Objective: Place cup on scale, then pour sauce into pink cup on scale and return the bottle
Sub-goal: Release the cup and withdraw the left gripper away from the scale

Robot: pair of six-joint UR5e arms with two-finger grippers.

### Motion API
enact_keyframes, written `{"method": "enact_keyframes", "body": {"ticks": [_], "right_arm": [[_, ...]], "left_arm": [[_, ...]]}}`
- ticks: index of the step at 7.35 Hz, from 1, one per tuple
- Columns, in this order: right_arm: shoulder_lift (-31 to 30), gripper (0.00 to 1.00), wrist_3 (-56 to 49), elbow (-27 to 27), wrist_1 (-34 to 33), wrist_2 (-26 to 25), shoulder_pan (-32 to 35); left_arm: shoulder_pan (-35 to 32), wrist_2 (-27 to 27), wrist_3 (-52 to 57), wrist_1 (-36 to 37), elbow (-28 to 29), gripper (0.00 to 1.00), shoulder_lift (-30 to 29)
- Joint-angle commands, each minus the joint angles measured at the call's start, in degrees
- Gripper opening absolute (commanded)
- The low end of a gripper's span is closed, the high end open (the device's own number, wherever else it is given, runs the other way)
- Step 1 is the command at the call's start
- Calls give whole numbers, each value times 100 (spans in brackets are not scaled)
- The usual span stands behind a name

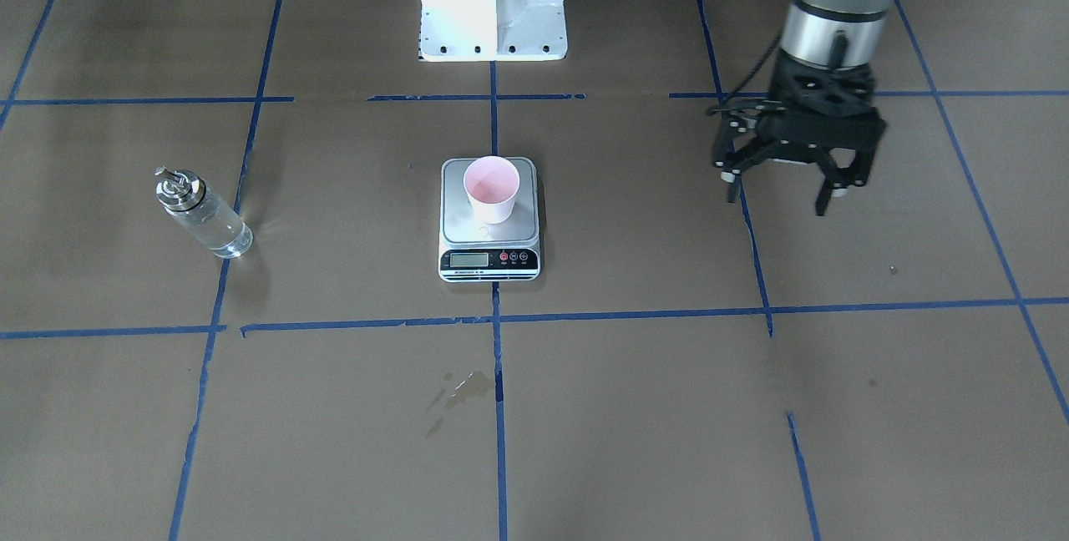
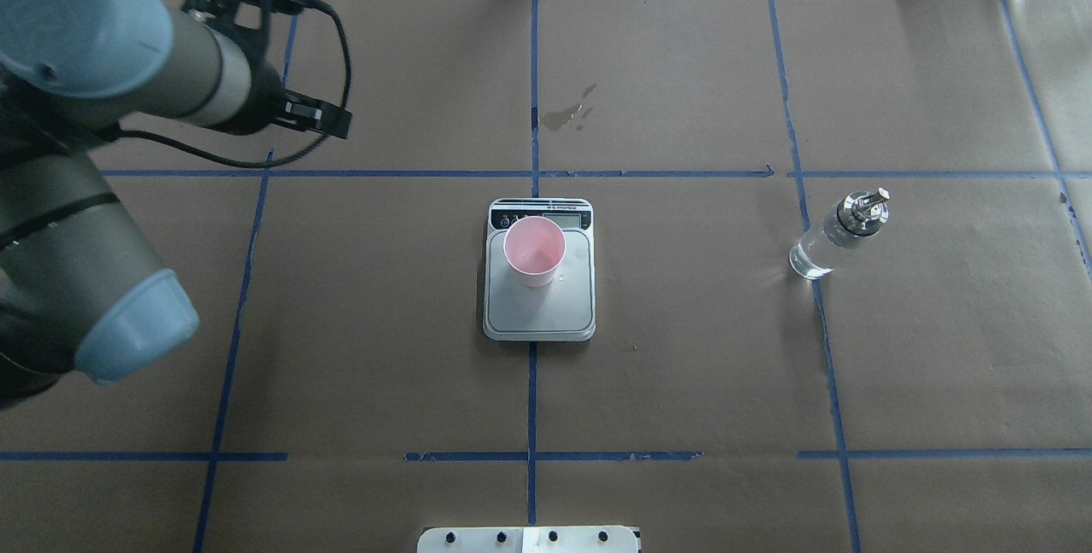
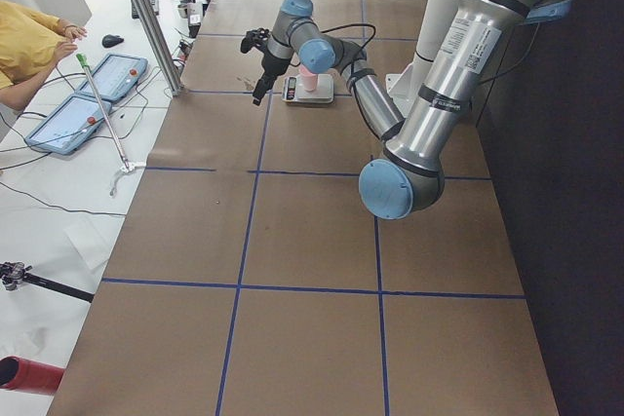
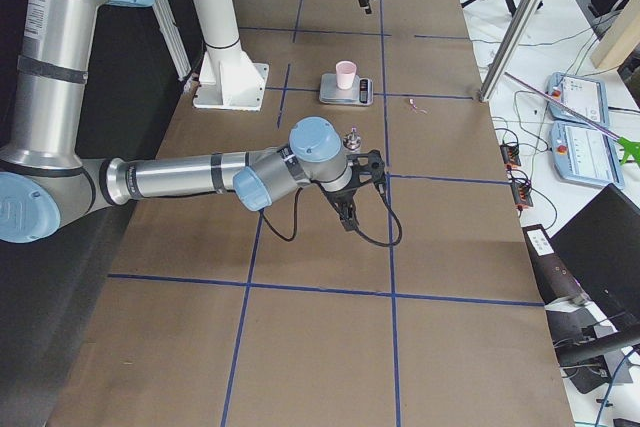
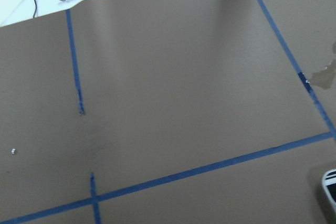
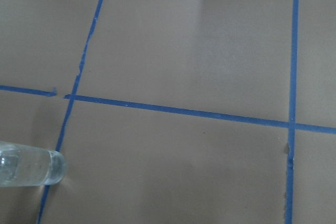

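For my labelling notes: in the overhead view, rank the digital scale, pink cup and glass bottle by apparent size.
Largest: the flat silver-grey digital scale.
Then the clear glass bottle and the pale pink paper cup, too alike to rank: bottle longer, cup wider.

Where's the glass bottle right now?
In the overhead view the glass bottle stands upright on the right side of the table, on a blue tape line, well apart from the scale holding the pink cup.
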Motion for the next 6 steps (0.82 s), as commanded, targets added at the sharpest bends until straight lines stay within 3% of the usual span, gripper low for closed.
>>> {"method": "enact_keyframes", "body": {"ticks": [1,2,3,4,6], "right_arm": [[-93,100,914,652,-8,25,-500],[-145,100,1475,1020,-8,-35,-859],[-163,100,1863,1207,-8,-323,-1237],[-207,100,2111,1304,1,-761,-1658],[-557,100,2699,1646,210,-1623,-2485]], "left_arm": [[-663,-588,329,-15,146,100,774],[-1544,-1573,494,-6,782,100,820],[-2092,-2358,1583,-76,997,100,1264],[-2741,-2479,2778,-15,1121,100,1495],[-3413,-2497,2992,3,1184,100,2145]]}}
